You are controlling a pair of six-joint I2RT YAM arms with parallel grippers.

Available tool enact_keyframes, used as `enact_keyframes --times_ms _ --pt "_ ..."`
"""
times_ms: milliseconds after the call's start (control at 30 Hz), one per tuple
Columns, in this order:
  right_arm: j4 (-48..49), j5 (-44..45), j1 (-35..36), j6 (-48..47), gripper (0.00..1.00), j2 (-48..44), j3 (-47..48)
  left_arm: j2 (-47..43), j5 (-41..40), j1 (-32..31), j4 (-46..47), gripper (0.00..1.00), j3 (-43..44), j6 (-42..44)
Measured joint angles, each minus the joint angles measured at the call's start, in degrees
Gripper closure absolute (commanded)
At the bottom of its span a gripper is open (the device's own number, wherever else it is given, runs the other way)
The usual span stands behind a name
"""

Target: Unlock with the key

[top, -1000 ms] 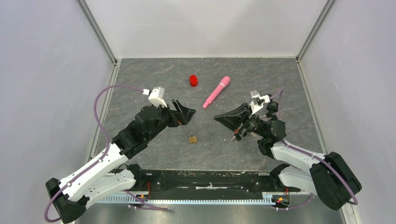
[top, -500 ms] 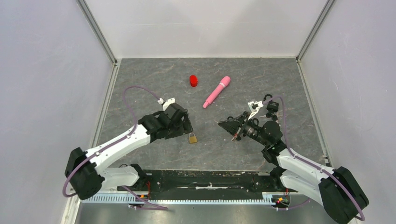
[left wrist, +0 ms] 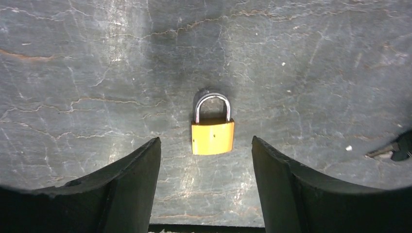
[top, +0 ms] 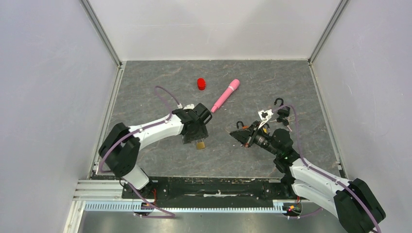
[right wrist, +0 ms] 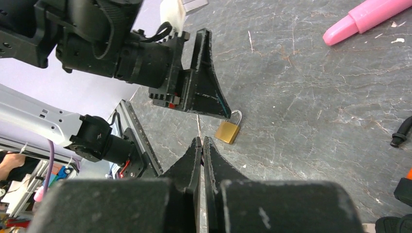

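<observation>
padlock: brass padlock [left wrist: 212, 137] lies flat on the surface [top: 160, 82], near the front middle, shackle pointing away from my left wrist camera. Both shackle legs look seated, so I judge it locked.
left hand: my left hand [top: 193, 133] is low over the padlock with the jaws wide apart, one finger on each side. The lock sits between them, touching neither. Nothing held.
right hand: my right hand [right wrist: 200, 145] hangs off to the right, apart from the lock and aimed toward it, fingers pressed together.
key: a thin pale sliver [right wrist: 197, 126] sticks out past the right fingertips, edge-on. I take it for the key. Its teeth and head are not readable.
done: key apparently in hand, left hand lined up around the lock.
left: close on the lock body and steady it, bring the key to the keyhole, insert, turn, free the shackle. Keyhole not in view.
progress: early, my guess. No contact yet between key and lock.
other: pink stick [top: 225, 95] and red cap [top: 201, 84] sit further back, well apart.
</observation>
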Motion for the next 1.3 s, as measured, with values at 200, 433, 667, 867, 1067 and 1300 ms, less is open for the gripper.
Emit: enact_keyframes --times_ms 200,433,667,867,1067,1300 --pt "-0.85 0.39 0.00 -0.83 1.00 -0.63 -0.61 7.37 0.37 0.00 -1.11 0.35 3.65 -1.86" --pt "-1.20 0.81 0.00 -1.25 1.00 -0.76 -1.20 11.02 1.84 -0.11 -2.54 0.39 4.35 -5.01" --pt "-1.05 1.01 0.00 -1.36 1.00 -0.76 -1.60 12.00 2.56 -0.76 -4.55 0.44 4.42 -5.70" --pt "-0.96 0.98 0.00 -1.29 1.00 -0.81 -2.08 13.31 2.95 -0.98 -5.33 0.49 5.90 -5.90" --pt "-1.01 1.01 0.00 -1.46 1.00 -2.08 -2.16 13.64 3.67 -0.96 -5.27 0.56 6.25 -5.99" --pt "-1.01 0.96 0.00 -1.55 1.00 -2.27 -2.16 13.70 5.68 -0.96 -4.70 0.78 6.43 -8.94"
